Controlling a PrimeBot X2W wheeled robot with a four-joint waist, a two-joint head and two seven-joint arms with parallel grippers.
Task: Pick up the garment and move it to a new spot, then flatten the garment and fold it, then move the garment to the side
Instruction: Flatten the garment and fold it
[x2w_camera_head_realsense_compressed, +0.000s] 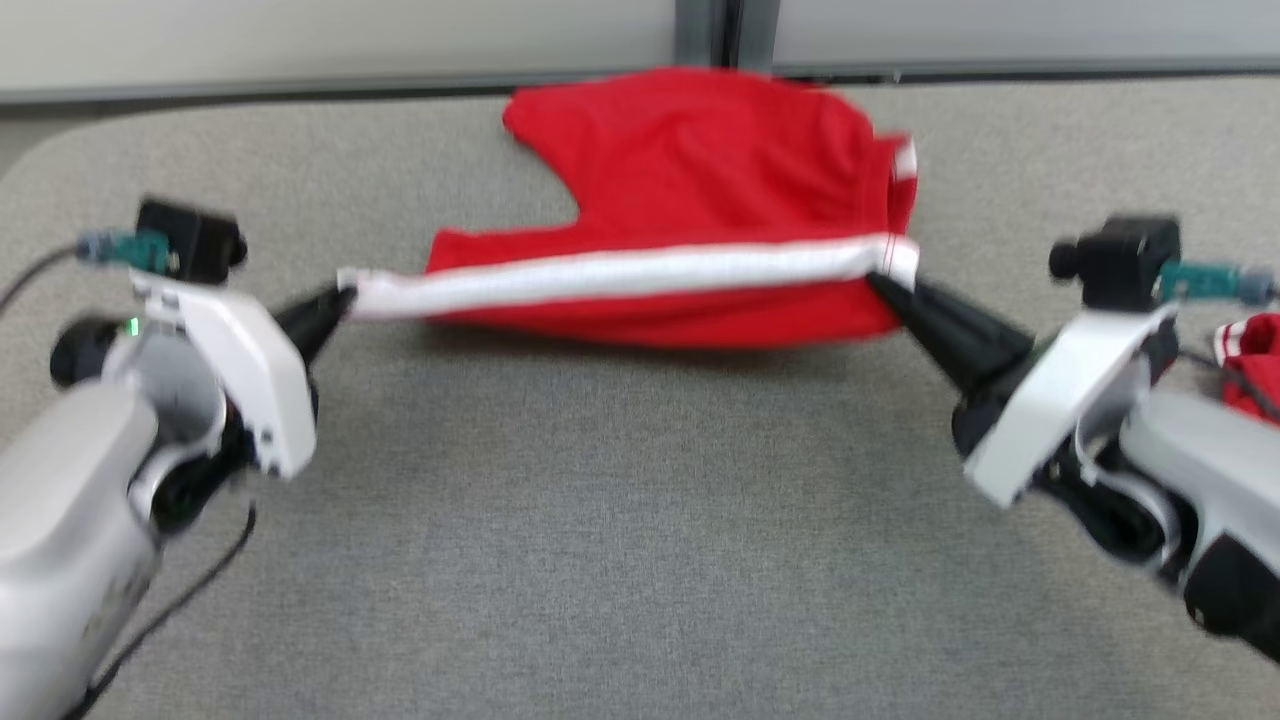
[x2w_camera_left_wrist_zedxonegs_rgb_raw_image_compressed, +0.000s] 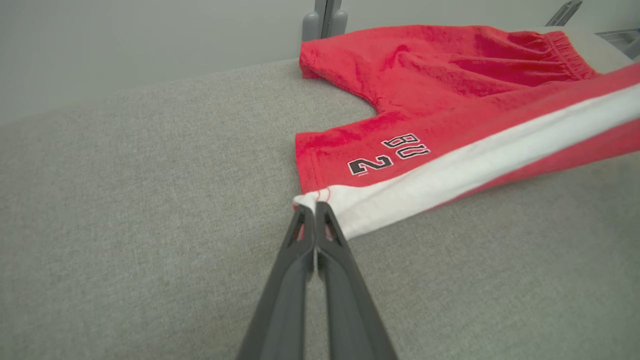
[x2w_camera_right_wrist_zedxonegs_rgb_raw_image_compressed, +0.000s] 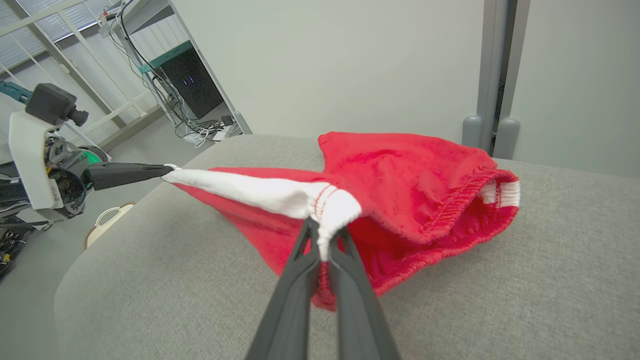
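Two grippers: left gripper (x2w_camera_left_wrist_zedxonegs_rgb_raw_image_compressed: 315, 207) and right gripper (x2w_camera_right_wrist_zedxonegs_rgb_raw_image_compressed: 325, 235), each with two long dark fingers.
Left gripper: fingers pressed together, pinching the leg-hem corner of the white stripe (x2w_camera_head_realsense_compressed: 640, 272).
Right gripper: fingers pressed together, pinching the other end of that stripe, at the waistband, where a line of red stitching crosses it.
One garment: red shorts (x2w_camera_head_realsense_compressed: 700, 170), at the far middle of the table (x2w_camera_head_realsense_compressed: 640, 560), close to its back edge.
Garment's lie: the near side is raised off the table and stretched between the two grippers. The far leg and the rest of the cloth rest on the table.
Held stripe: runs straight and taut from one gripper to the other, along the near side of the shorts.
Two legs: one along the stripe, one lying farther back, with a curved notch between them.
One marking: "BU" and "2" (x2w_camera_left_wrist_zedxonegs_rgb_raw_image_compressed: 395, 155), dark with a pale outline, on the leg just beside the left gripper.
One waistband: gathered elastic on the right gripper's side, with the end of the other white stripe showing.
One table: grey cloth-covered top with rounded corners.
Two wrist cameras: black, one on each arm (x2w_camera_head_realsense_compressed: 190, 240) (x2w_camera_head_realsense_compressed: 1120, 260).
One other cloth: red and white (x2w_camera_head_realsense_compressed: 1250, 360), at the right edge of the head view, partly behind the right arm.
Two wall panels: pale, with two grey posts (x2w_camera_head_realsense_compressed: 710, 30) between them, behind the table.
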